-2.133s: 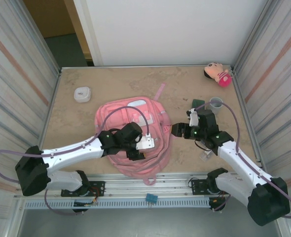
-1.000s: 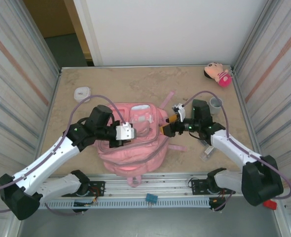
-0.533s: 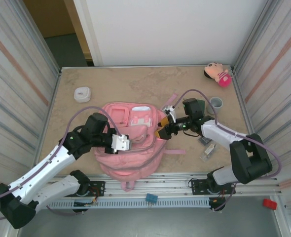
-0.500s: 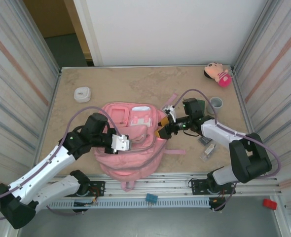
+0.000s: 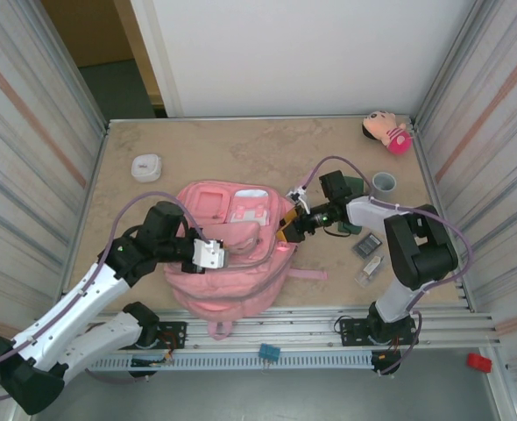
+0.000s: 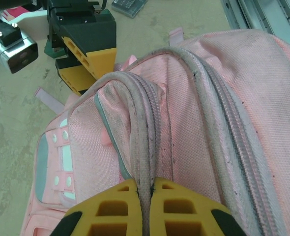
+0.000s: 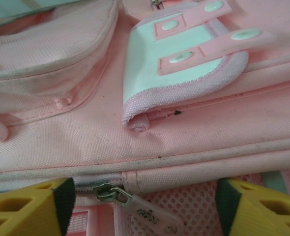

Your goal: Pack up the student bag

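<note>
Student bag, right claw now closer

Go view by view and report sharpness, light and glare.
Top view: even, soft light, backpack sharp, only faint shadows. Left wrist view: fabric weave crisp, no glare. Right wrist view: very close, zipper pull and yellow fingertips slightly soft, pale patch bright but not blown.

Left claw and right claw touch student bag.
</note>
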You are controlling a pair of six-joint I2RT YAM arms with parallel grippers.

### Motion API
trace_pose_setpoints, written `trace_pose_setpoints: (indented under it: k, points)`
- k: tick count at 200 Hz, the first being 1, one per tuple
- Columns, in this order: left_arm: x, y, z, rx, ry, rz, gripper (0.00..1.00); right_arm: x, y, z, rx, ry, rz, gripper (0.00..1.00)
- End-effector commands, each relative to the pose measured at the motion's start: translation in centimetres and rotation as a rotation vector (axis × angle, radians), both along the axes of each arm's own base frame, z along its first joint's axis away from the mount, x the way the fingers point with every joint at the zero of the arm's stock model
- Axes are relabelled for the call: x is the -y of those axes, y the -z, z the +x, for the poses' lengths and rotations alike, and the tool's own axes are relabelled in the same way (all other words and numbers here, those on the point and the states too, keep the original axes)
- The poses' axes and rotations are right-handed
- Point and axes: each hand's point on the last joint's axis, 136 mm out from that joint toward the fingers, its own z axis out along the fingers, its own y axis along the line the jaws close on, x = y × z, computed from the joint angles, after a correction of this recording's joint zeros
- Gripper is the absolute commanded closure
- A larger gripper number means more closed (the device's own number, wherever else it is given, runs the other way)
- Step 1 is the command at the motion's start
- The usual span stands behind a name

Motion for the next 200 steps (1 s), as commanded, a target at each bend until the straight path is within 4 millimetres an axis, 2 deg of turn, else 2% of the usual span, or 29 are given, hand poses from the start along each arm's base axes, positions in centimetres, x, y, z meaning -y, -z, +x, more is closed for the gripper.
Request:
trace_pose_setpoints:
  k: [1, 21, 48, 78, 95, 137, 161, 200]
  points:
    - [1.1, -3.4, 0.5, 0.112, 0.044, -0.115, 1.00, -0.4, -0.5, -1.7, -0.033, -0.066, 0.028, 0.34]
    - [1.2, -3.4, 0.8, 0.115, 0.033, -0.116, 1.00, -0.4, -0.9, -2.1, -0.043, -0.069, 0.025, 0.54]
    - [1.0, -3.5, 1.4, 0.122, 0.003, -0.116, 1.00, -0.1, -2.1, -2.6, -0.029, -0.067, 0.028, 0.70]
    - [0.9, -3.4, 2.1, 0.132, -0.032, -0.113, 1.00, 0.0, -3.9, -3.0, 0.000, -0.061, 0.049, 0.93]
    - [0.9, -3.4, 2.4, 0.135, -0.050, -0.113, 1.00, 0.2, -4.9, -3.0, 0.022, -0.048, 0.055, 1.00]
    - [0.9, -3.8, 3.7, 0.115, -0.124, -0.128, 1.00, 0.6, -7.1, -3.5, 0.082, -0.012, 0.059, 1.00]
    - [1.0, -3.1, 4.8, 0.122, -0.190, -0.095, 1.00, 0.1, -8.2, -5.0, 0.089, -0.022, 0.068, 1.00]
    - [1.7, -2.6, 6.1, 0.101, -0.266, -0.076, 1.00, -1.0, -8.4, -7.4, 0.040, -0.035, 0.038, 1.00]
